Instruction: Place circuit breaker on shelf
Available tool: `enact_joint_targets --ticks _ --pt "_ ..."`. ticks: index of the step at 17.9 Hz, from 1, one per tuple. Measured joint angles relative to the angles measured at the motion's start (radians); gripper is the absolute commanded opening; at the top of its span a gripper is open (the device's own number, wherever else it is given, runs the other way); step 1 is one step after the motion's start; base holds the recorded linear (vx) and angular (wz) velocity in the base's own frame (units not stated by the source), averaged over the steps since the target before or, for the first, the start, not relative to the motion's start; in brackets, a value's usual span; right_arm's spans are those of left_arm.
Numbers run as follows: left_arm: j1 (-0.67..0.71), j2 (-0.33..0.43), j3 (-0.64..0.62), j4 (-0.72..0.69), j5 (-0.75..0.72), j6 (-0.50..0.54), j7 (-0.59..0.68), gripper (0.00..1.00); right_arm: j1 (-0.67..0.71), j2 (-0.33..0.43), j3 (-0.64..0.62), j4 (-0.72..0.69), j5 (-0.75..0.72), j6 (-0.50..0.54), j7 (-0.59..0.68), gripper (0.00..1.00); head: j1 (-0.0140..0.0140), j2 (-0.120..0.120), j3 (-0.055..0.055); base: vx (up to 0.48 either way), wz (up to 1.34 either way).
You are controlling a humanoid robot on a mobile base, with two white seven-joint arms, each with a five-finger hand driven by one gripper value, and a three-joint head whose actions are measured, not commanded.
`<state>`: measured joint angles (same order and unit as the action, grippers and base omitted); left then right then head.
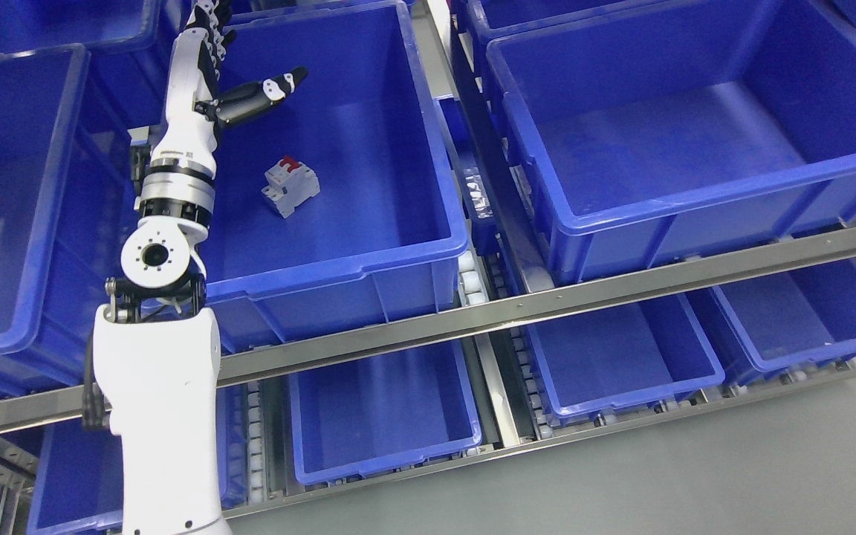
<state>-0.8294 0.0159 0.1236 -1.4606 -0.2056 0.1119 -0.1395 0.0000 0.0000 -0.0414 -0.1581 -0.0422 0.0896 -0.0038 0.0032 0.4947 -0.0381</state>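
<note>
The left hand (pixel 209 59) is up over the far left corner of the big blue plastic bin (pixel 368 256), fingers stretched out and loose, thumb poking off to the right, nothing in its grasp. Below and to the right of that hand, apart from it, the small white boxy circuit breaker with a red switch (pixel 290 186) lies tilted on the bin floor. The white left arm rises from the bottom left.

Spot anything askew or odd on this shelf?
Nothing damaged or spilled. The breaker lies tilted on its side, alone on the floor of the middle bin, not upright. The left hand is open above it, holding nothing.
</note>
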Motion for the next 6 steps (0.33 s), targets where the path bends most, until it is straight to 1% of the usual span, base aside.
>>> enact_joint_targets --ticks 6 --pt "0.109 -0.007 0.026 -0.116 -0.001 -0.007 -0.002 1.00 0.000 0.000 0.000 0.000 0.000 0.000 0.000 1.00 0.0000 0.000 0.000 -0.015 -0.27"
